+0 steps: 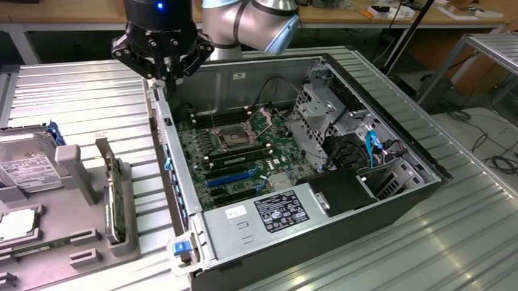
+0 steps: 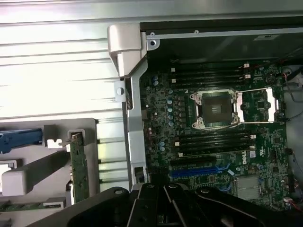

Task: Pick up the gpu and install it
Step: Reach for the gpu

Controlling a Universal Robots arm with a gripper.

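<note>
Gpu (image 1: pixel 114 195) stands on edge in grey holder (image 1: pixel 77 179) on worktop (image 1: pixel 81 91), at 9 o'clock of open case (image 1: pixel 340 236). Gripper (image 1: pixel 164 76) clenched, empty, above case's 11 o'clock corner. Risk: clenched fingers could strike card edge or case wall, tipping the gpu.

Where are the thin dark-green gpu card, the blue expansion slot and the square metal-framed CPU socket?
gpu card (image 1: pixel 114 191): exterior view, mid-length of board.
blue expansion slot (image 1: pixel 232 177): exterior view, mid-length.
CPU socket (image 2: pixel 215 109): wrist view, centre.

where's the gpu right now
On the exterior view's left, the gpu stands on edge in the grey holder, beside the open computer case.
</note>
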